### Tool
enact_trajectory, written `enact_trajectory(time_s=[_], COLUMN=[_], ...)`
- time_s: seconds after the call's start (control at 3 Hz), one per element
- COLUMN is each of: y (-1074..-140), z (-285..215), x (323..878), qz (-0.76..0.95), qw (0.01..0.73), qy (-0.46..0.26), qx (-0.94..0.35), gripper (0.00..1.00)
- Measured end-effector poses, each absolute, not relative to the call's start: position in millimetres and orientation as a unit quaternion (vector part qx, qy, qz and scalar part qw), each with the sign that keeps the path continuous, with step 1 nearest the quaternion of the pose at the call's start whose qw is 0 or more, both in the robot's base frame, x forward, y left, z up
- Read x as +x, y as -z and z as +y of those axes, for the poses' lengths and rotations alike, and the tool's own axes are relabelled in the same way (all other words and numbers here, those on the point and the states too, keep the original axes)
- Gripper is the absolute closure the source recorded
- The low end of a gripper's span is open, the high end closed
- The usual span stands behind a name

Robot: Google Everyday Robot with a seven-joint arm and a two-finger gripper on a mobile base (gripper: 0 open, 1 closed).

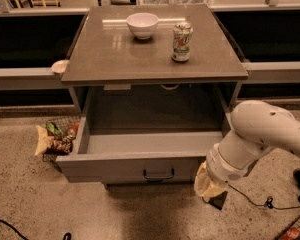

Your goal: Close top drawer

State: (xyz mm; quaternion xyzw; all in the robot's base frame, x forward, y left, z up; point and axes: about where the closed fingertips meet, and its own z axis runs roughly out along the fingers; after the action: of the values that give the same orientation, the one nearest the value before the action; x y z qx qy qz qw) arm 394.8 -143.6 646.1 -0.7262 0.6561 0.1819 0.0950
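The top drawer (132, 167) is pulled far out of the grey cabinet, and its inside is empty. Its flat grey front faces me with a small dark bar handle (158, 174) at centre. My white arm comes in from the right. The gripper (209, 186) hangs at the drawer front's right end, close against its corner and low near the floor.
On the cabinet top (115, 59) stand a white bowl (142, 25) and a drink can (182, 42). A wire basket of snack bags (55, 139) sits on the floor left of the drawer. A black cable (255, 201) lies on the floor at the right.
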Motion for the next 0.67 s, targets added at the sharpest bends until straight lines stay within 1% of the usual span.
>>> enact_trajectory(time_s=[0.33,0.67], y=[-644,-642], z=[-160,-177], x=[414,432], qz=[0.658,0.669], qw=[0.093,0.103], qy=[-0.152,-0.132], qx=[-0.732,-0.724], gripper=[1.00,0.82])
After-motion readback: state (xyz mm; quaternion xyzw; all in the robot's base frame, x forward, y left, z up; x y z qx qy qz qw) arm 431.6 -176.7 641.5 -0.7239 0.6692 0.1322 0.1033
